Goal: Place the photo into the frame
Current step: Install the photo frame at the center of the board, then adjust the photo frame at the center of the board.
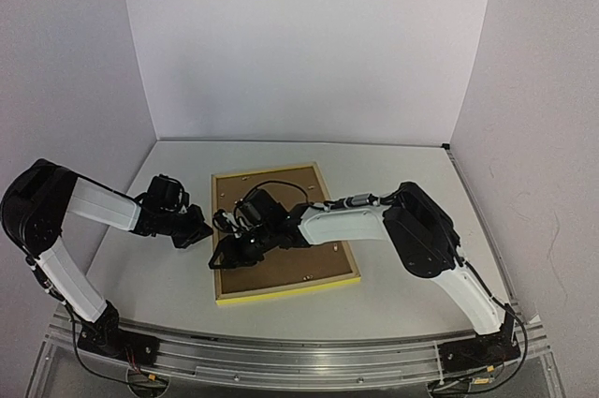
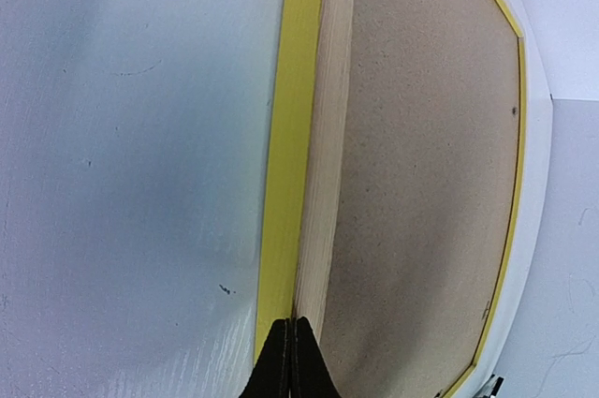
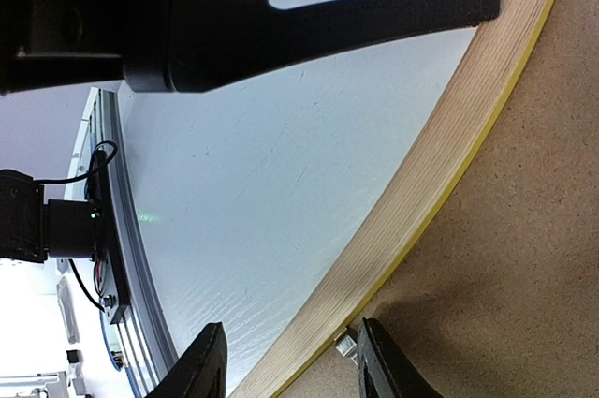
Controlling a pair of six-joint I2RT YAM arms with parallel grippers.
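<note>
Frame (image 1: 281, 293) lies flat, back up, on your white table (image 1: 412, 286): thin yellow edging, a pale grainy wood rail, and speckled brown fibreboard backing (image 1: 290, 267) filling it. Your left gripper (image 2: 291, 351) is pinched closed, tips right at the frame's left rail. Your right gripper (image 3: 295, 365) stands half spread, its black fingers straddling that same rail beside a small metal tab (image 3: 346, 346).

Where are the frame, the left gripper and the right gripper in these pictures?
frame (image 1: 285, 289), top external view, on its yellow near edge.
left gripper (image 2: 291, 328), left wrist view, where its shut fingertips meet.
right gripper (image 3: 292, 328), right wrist view, in the gap between its open fingertips.
</note>
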